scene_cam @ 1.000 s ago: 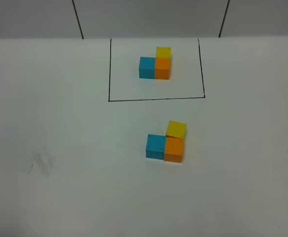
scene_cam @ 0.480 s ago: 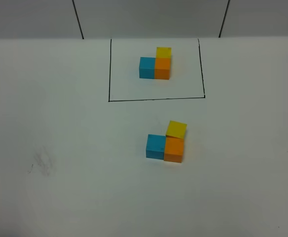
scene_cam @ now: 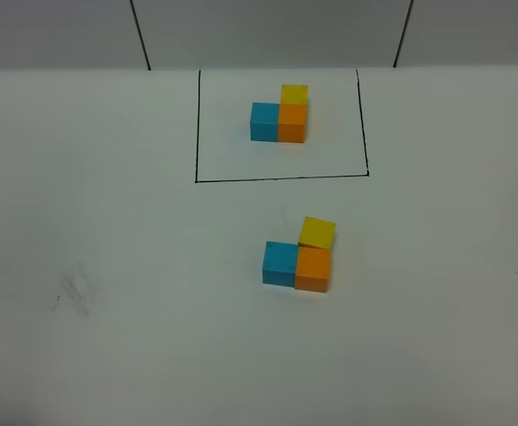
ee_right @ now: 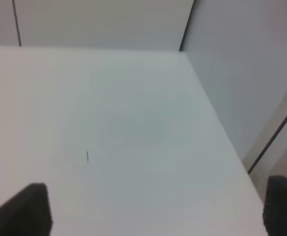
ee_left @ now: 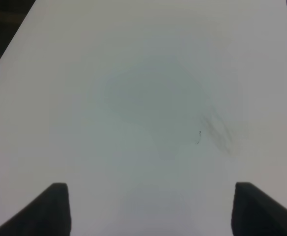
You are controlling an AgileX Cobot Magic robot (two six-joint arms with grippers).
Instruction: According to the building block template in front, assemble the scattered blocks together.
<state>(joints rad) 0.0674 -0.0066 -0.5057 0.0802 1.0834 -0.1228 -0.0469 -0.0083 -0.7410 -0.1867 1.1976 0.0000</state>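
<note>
In the exterior high view, the building block template is seen at the far side of the white table, inside a black-line rectangle: a blue cube and an orange cube side by side, with a yellow cube behind the orange one. Nearer the camera, the scattered blocks are already gathered into the same L: the blue block is set against the orange block, and the yellow block is touching the orange one from behind, though it is turned slightly out of square. The assembly step is therefore judged to be all but finished; if anything is called for next, it would be a small nudge to straighten the yellow block. Neither arm is shown in this view. In the left wrist view, the left gripper is seen with its two dark fingers spread wide over bare table with a faint smudge, and nothing is held between them; no block is in sight, so the blocks are taken to lie well apart from it. In the right wrist view, the right gripper is likewise shown with fingers spread wide and empty, above bare table near its far corner, with no block in view.
</note>
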